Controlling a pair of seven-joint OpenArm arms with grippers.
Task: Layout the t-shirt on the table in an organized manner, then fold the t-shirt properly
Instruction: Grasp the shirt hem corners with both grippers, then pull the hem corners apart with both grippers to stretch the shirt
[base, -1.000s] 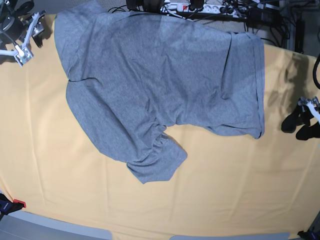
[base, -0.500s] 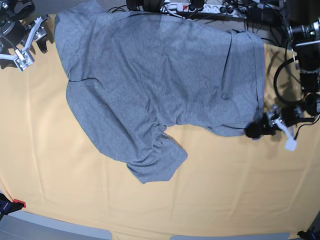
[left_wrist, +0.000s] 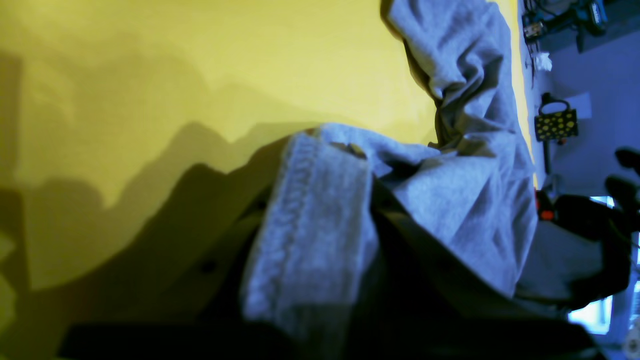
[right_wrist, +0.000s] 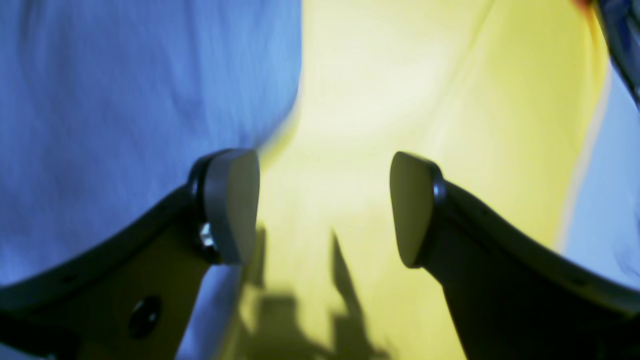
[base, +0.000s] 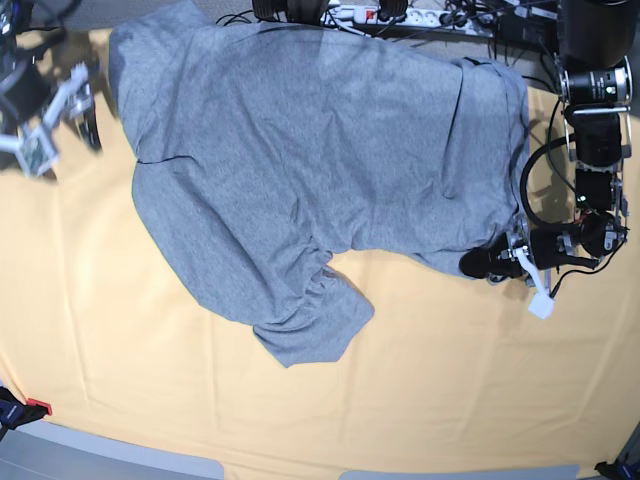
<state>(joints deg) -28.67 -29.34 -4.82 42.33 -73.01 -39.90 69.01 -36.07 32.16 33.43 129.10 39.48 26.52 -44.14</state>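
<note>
The heather-grey t-shirt (base: 320, 170) lies spread and rumpled on the pale orange table (base: 450, 380), plain side up, with one sleeve bunched towards the front. My left gripper (base: 487, 264) is at the shirt's lower right hem corner. In the left wrist view the ribbed hem (left_wrist: 310, 235) is bunched between the dark jaws, which are shut on it. My right gripper (base: 57, 112) is open at the shirt's far left edge. In the right wrist view (right_wrist: 325, 205) one pad (right_wrist: 232, 205) is over the grey cloth (right_wrist: 125, 100) and the other over bare table (right_wrist: 360, 90).
A power strip and cables (base: 400, 15) run along the back edge. The left arm's body and cables (base: 597, 110) stand at the right edge. A red clamp (base: 35, 407) sits at the front left corner. A black spotted mug (left_wrist: 555, 125) stands beyond the table.
My left gripper has come in from the right edge to the shirt's hem corner and closed on it. My right gripper has shifted slightly down along the shirt's left edge.
</note>
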